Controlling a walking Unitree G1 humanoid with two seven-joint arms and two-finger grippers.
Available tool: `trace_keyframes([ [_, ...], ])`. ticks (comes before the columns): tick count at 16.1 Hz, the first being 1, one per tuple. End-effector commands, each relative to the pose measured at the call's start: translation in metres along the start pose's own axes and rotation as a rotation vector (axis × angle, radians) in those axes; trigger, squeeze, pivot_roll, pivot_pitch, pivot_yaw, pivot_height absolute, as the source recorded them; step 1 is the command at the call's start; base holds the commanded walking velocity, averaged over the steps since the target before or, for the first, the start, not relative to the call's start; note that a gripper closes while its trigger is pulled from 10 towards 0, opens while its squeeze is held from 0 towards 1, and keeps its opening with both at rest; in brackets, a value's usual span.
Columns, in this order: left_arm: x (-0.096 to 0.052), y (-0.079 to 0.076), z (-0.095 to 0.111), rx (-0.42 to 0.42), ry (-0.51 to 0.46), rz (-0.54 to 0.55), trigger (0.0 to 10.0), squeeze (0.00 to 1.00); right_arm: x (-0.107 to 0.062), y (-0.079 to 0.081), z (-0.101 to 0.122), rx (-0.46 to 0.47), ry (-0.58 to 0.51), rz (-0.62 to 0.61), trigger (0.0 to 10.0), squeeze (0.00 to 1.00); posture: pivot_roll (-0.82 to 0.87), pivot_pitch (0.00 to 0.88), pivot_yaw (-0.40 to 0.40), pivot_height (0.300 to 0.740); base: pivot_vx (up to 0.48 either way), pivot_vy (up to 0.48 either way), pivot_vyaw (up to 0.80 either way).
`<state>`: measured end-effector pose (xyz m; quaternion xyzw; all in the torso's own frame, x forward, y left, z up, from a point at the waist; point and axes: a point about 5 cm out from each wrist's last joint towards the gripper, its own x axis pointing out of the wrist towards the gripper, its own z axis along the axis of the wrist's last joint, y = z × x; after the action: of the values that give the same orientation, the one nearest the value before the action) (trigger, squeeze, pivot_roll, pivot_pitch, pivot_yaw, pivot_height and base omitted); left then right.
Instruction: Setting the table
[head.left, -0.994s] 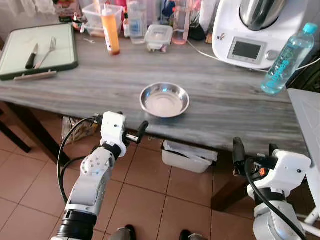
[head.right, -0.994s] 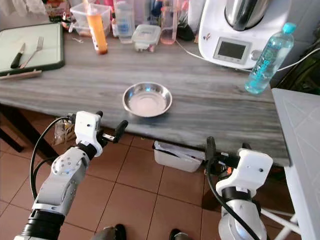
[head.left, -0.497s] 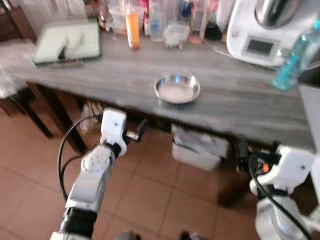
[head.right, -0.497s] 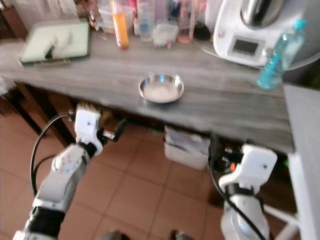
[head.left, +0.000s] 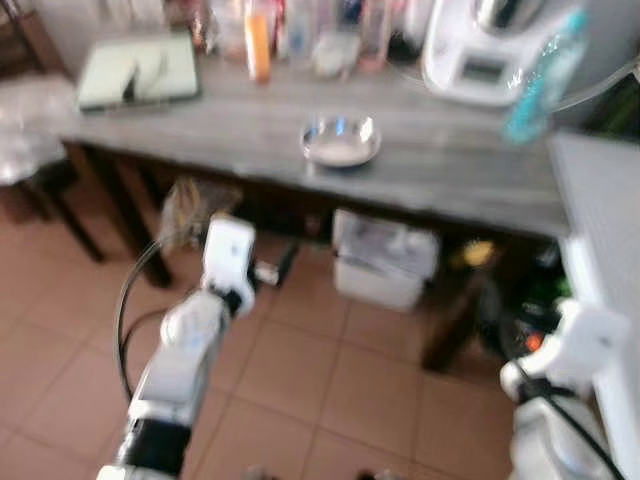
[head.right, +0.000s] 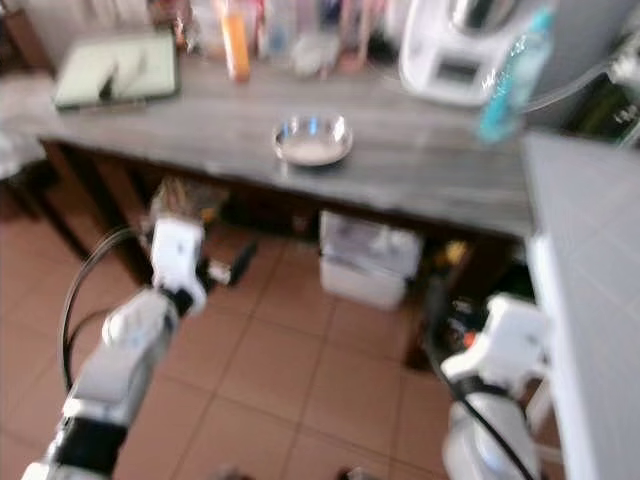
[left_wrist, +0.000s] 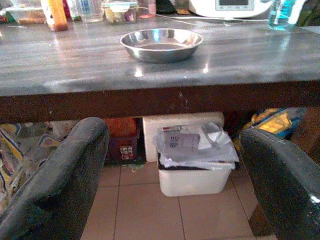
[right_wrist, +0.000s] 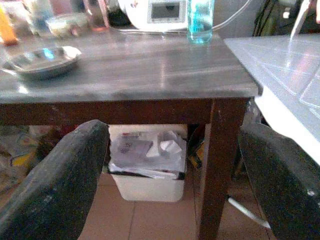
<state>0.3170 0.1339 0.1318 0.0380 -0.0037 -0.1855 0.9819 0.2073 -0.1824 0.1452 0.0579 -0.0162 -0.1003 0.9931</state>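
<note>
Camera pulled back, metal bowl (head.left: 341, 140) smaller on table (head.left: 450, 175); both grippers (left_wrist: 170, 165) (right_wrist: 175, 170) spread apart, empty

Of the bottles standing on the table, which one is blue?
The water bottle beside the white kitchen machine, at the table's right end. It is clear blue; the sauce bottle at the left is orange.

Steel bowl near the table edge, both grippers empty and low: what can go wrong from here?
1. The bowl sits near the table's front edge; a low approach could knock it.
2. Head views are blurred, so aiming now may be off.
3. Left gripper and right gripper, both open, sit just above tabletop height; lowering them on the way in could hit the edge.
</note>
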Motion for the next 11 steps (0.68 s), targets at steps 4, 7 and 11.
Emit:
trace_keyframes([
  [4,0.0007,-0.0001,-0.0014,0.007,0.008,-0.007,10.0,0.00,0.0062,0.0034,0.0045,-0.117,-0.027,0.022,10.0,0.00,0.04,0.106,0.004,0.740,-0.349,0.000,0.00],
  [7,0.0004,-0.0021,-0.0030,0.007,0.010,-0.017,10.0,0.00,0.0069,0.0046,0.0046,-0.148,-0.038,0.025,10.0,0.00,0.03,0.107,0.003,0.740,-0.349,0.000,0.00],
  [11,0.0012,-0.0088,-0.0013,0.000,-0.018,-0.066,10.0,0.00,0.0034,0.0043,0.0009,-0.128,-0.010,0.030,10.0,0.00,0.03,0.103,0.005,0.740,-0.087,0.000,0.00],
])
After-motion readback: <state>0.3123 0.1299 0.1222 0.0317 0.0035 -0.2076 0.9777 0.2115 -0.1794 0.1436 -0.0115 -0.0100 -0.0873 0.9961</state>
